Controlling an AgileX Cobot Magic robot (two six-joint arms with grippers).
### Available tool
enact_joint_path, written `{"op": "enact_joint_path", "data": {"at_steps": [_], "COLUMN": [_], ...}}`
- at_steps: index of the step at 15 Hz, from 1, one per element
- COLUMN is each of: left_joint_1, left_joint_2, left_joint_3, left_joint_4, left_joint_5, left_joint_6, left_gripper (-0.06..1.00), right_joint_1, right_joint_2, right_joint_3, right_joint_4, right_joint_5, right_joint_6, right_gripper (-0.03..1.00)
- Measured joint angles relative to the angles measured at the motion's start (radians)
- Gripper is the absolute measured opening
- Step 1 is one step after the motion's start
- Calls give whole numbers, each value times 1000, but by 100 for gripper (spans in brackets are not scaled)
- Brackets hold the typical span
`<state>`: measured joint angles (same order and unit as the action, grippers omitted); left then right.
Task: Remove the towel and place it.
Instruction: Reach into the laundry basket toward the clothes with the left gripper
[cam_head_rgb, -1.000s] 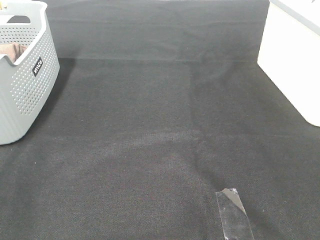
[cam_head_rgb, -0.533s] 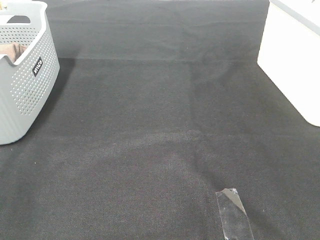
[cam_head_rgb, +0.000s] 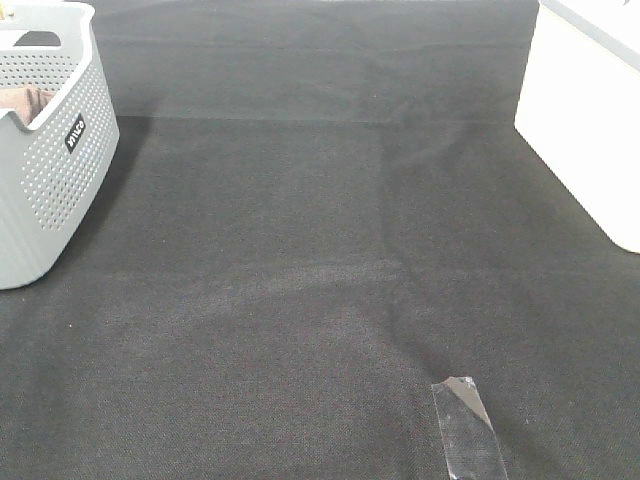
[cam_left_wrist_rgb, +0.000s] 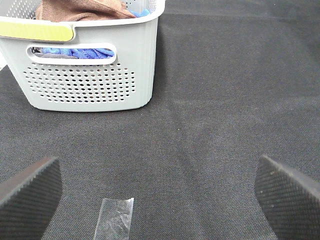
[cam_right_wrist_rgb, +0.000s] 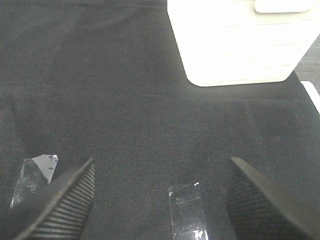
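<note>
- At the far left edge of the black table cover (cam_head_rgb: 300, 250), as the high camera shows it, we see the grey perforated basket (cam_head_rgb: 55, 170) standing upright, partly cut off by the frame.
- We find the towel (cam_left_wrist_rgb: 82, 9) inside that basket, a brown bundle heaped up to the rim. The high view shows only a small patch of it above the basket's wall.
- Below the towel, a blue cloth (cam_left_wrist_rgb: 75, 51) shows through the basket's handle slot, and a yellow-green strip (cam_left_wrist_rgb: 37, 31) runs along the rim.
- Our left gripper (cam_left_wrist_rgb: 157, 175) hovers over the table cover, well apart from the basket, its fingers (cam_left_wrist_rgb: 30, 195) spread wide and holding nothing.
- Our right gripper (cam_right_wrist_rgb: 161, 170) is only partly open and empty, and it faces the white container (cam_right_wrist_rgb: 235, 40) that stands at the right side of the table.
- We see pieces of clear tape (cam_head_rgb: 468, 425) stuck flat on the cover. One lies between the left gripper's fingers in its wrist view, and two lie near the right gripper, none touched by either gripper.
</note>
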<state>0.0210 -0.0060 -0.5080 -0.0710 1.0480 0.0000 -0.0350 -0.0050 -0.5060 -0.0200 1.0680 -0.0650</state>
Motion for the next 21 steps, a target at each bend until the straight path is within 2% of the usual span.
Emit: {"op": "enact_joint_path", "data": {"at_steps": [17,19,20,21], "left_joint_1": [0,0,0,0], "left_joint_2": [0,18,75,215], "left_joint_3": [0,-9,-44,-139], "left_joint_4": [3,-21,-42,-49], "left_joint_5": [0,4,16,34], "left_joint_6": [0,47,101,234], "left_gripper": [99,99,99,99], "right_joint_1": [0,0,0,0], "right_joint_2": [0,0,0,0], "right_joint_3": [0,0,0,0], "right_joint_4": [0,0,0,0], "right_joint_5": [0,0,0,0], "right_joint_6": [0,0,0,0], "right_gripper": [70,70,70,70]}}
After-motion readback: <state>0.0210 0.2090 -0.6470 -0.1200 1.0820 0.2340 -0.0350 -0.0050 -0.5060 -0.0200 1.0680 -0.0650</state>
